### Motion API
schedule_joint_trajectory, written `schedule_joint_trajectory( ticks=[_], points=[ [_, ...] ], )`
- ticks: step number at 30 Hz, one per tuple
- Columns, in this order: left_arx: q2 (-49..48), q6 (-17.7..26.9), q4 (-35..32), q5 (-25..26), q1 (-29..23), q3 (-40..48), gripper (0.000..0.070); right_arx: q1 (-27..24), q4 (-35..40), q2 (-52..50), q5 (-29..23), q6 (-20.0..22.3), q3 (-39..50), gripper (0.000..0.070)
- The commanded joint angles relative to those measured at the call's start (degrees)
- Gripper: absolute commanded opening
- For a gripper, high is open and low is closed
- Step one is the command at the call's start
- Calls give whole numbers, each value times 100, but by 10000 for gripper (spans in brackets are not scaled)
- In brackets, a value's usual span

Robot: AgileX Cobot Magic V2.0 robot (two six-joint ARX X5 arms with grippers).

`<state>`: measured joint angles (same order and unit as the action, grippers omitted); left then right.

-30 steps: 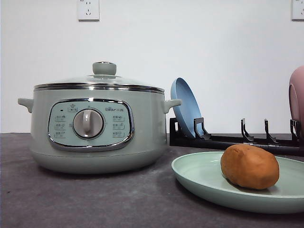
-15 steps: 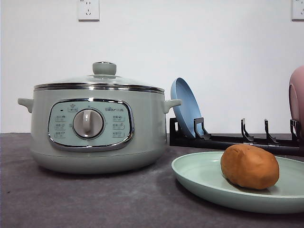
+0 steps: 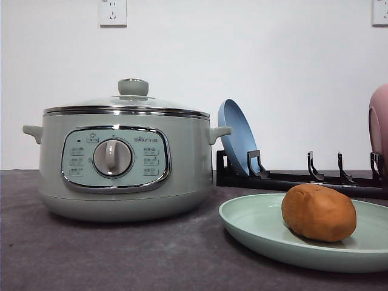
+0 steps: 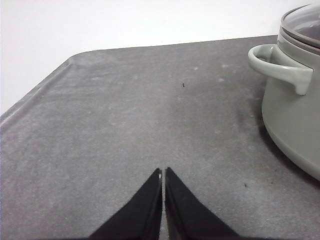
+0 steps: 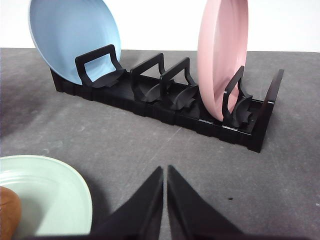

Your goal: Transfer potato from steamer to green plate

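Note:
The orange-brown potato (image 3: pixel 319 212) lies on the pale green plate (image 3: pixel 254 227) at the front right of the table; a sliver of the potato (image 5: pixel 7 210) and the green plate (image 5: pixel 50 192) also appear in the right wrist view. The sage-green steamer (image 3: pixel 124 160) stands to the left with its glass lid on, and its side handle and wall show as the steamer (image 4: pixel 290 95) in the left wrist view. My left gripper (image 4: pixel 163 172) is shut over bare table, away from the pot. My right gripper (image 5: pixel 165 170) is shut, beside the plate.
A black dish rack (image 5: pixel 165 100) stands behind the plate, holding a blue plate (image 5: pixel 72 35) and a pink plate (image 5: pixel 222 55) upright. Grey tabletop (image 4: pixel 125 115) stretches left of the steamer to a rounded corner.

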<state>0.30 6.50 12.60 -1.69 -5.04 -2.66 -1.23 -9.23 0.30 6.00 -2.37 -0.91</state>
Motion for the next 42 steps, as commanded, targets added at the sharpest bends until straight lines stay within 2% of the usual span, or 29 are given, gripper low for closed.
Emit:
schedule_joint_trajectory(
  ticks=[1,42],
  points=[
    [-13,-11,72,-26,-20,101,0,2,26,-9,-2,-61,24,0],
    [-13,-10,72,-26,-20,101,0,2,26,-9,-2,-61,24,0]
  ],
)
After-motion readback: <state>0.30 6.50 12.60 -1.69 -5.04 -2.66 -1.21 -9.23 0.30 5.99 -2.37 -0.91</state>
